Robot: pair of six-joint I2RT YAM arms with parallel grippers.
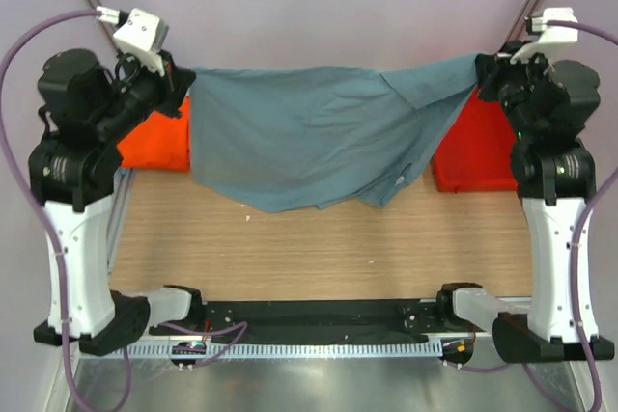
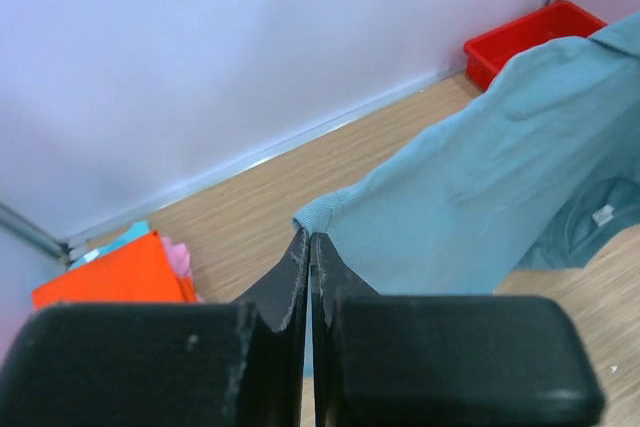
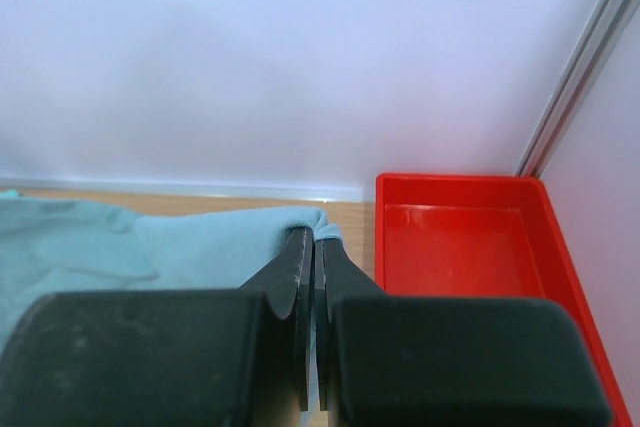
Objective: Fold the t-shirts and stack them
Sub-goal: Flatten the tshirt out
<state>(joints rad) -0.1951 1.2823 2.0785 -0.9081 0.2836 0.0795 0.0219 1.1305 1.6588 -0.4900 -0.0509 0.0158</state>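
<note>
the wooden counter (image 1: 319, 248) is filling the middle of the top view. you are holding the grey-blue t-shirt (image 1: 309, 132) over its 12 o'clock half, stretched from 10 o'clock to 2 o'clock, with the slack middle sagging toward 6 o'clock. i am judging this as the spreading step: the shirt is being opened out and no fold is made yet. the next move is calling for both arms to come down together, with the cloth taut between them, so it is lying flat and unwrinkled.

the red bin (image 1: 473, 161) is sitting at 3 o'clock, partly under the shirt's corner. the right wrist view is showing what the top view is hiding: its inside is bare. the orange t-shirt (image 1: 154, 142) is lying at 9 o'clock. only the left wrist view is showing the pink t-shirt (image 2: 180, 259) peeking out just beside it.

the left pincer (image 1: 183, 79) is pinching the shirt's edge at 10 o'clock, its jaws pressed together on a small tuck of cloth. the right pincer (image 1: 480, 72) is doing the same at 2 o'clock, jaws pressed on a thin fold. the wrist views are confirming both grips; from above the fingertips are too dark to read.

the white neck label (image 2: 602, 214) is showing at 3 o'clock in the left wrist view, so the collar is hanging low.
</note>
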